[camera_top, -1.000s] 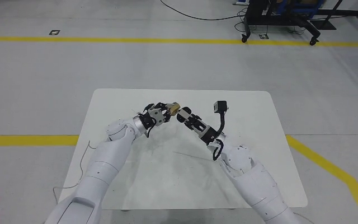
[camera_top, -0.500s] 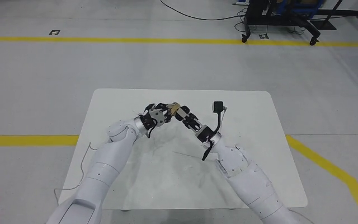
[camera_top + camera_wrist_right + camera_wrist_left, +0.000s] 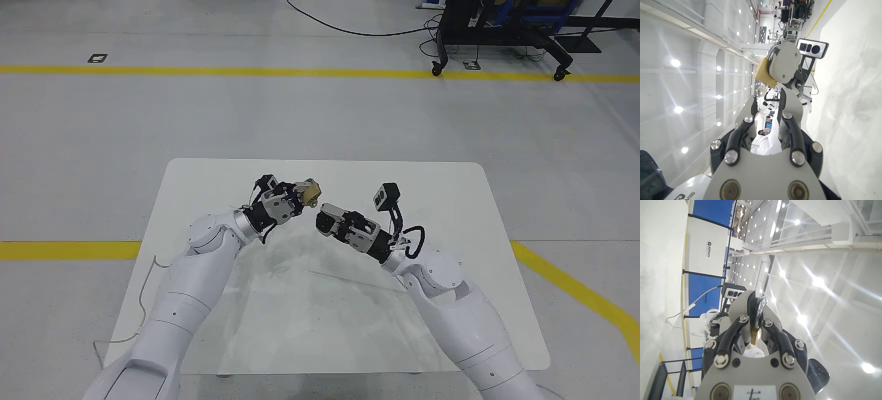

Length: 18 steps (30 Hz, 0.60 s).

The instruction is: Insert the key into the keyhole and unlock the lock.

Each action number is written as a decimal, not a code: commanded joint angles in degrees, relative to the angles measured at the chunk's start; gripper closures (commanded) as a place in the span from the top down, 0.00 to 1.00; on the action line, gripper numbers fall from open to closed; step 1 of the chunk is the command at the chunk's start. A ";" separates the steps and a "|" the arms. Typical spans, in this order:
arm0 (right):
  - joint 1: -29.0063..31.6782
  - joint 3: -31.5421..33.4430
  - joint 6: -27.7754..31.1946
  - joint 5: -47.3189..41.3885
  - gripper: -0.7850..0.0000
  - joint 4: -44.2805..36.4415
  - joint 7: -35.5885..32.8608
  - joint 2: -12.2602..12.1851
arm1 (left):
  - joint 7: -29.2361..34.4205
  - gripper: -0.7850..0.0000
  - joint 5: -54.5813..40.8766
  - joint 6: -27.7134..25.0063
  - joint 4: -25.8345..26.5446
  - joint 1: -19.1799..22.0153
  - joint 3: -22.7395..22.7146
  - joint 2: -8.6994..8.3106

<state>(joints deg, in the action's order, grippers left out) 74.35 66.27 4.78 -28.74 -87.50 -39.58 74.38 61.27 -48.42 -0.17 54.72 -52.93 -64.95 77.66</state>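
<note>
Left hand (image 3: 299, 196): clamped on the lock, held up over the far half of the counter (image 3: 450, 300), just left of centre in the top view.
Lock (image 3: 763, 73): brass padlock, off the counter, its body sticking out to one side of the left hand's fingers. The steel shackle is at the end turned away from the right hand.
Key (image 3: 761, 90): its pale round head juts from the lock's end opposite the shackle. Nothing grips it, and I cannot tell how deep the blade sits.
Right hand (image 3: 768, 99): fingers apart with nothing between them. It is just right of centre in the top view, tips pointing at the key's head, near it but not touching.
Arms: they meet in a shallow V over mid-counter, and the two hands are close but apart.
Floor: yellow lines run across the top view above and on either side of the counter. A black wheeled stand is at upper right.
</note>
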 commanded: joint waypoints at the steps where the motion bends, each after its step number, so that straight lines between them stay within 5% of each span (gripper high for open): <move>1: -0.36 0.04 -1.80 -2.30 0.34 0.16 -1.68 0.00 | 0.37 0.00 -0.03 -0.21 -0.31 0.12 0.13 0.05; 18: -1.21 -0.60 -5.03 -5.69 0.25 -0.25 -2.07 0.02 | 1.37 0.00 0.44 0.32 0.19 -0.12 0.64 0.15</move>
<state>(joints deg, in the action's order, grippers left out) 73.17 65.71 -0.18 -34.20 -87.76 -41.84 74.38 62.64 -47.98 0.09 54.84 -53.01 -64.34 77.80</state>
